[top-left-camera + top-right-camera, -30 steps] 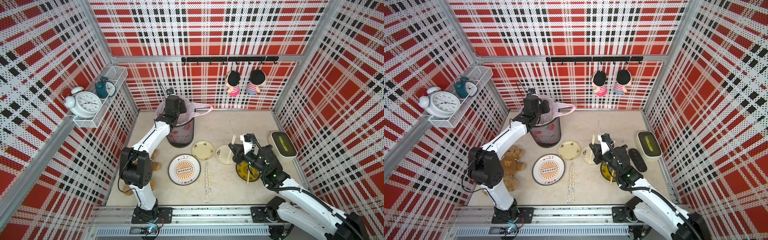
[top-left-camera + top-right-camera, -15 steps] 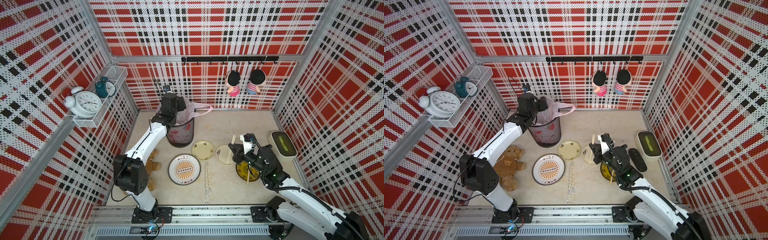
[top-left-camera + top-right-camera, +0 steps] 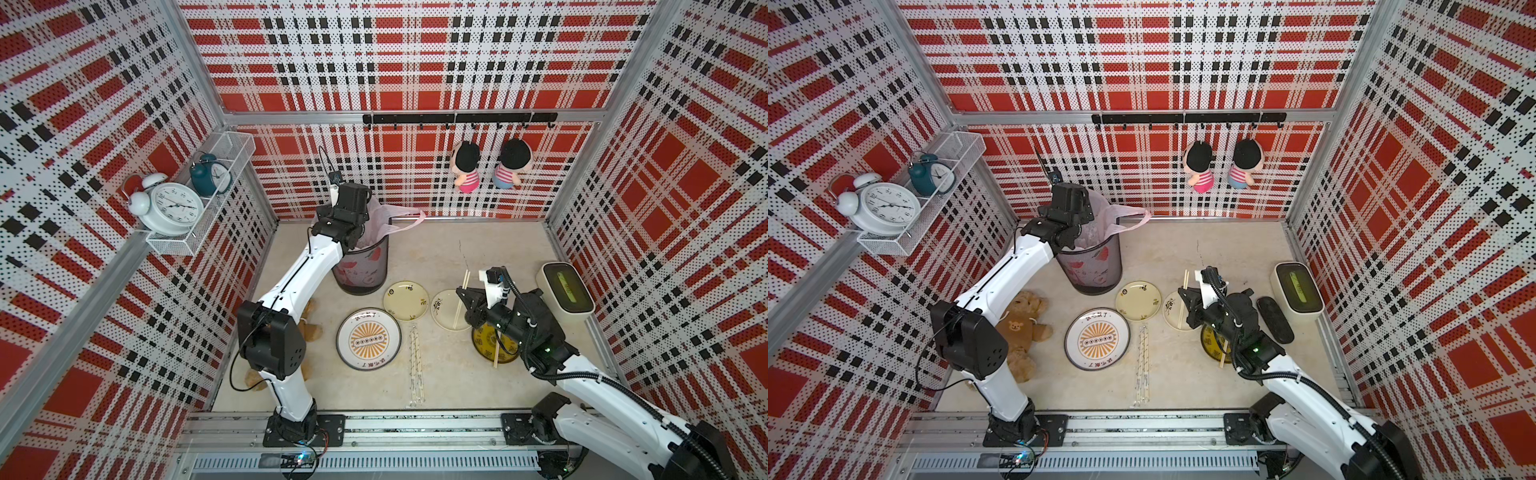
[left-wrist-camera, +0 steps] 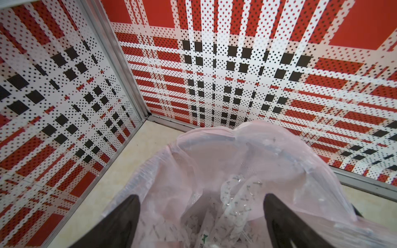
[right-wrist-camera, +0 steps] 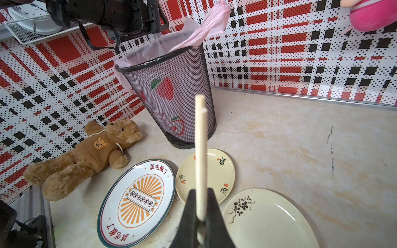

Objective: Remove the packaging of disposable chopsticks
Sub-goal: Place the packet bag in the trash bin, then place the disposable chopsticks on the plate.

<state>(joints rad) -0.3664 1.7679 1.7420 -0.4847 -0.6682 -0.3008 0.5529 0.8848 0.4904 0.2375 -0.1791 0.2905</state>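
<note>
Left wrist view: the left gripper (image 4: 200, 196) has just opened wide and holds nothing. The wrapper (image 4: 236, 193) it let go lies in the pink bag (image 4: 193, 154). So that wrapper is off and binned.

Both top views: the bin (image 3: 361, 274) stands at 11 o'clock on the bench (image 3: 457, 386). The dropped wrapper does not show here. One more wrapped pair (image 3: 415, 365) waits at 6 o'clock, so I think more work is left.

Right wrist view: the right gripper (image 5: 201, 191) is shut tight on bare chopsticks (image 5: 200, 150). Up close, they have no plastic on them.
</note>
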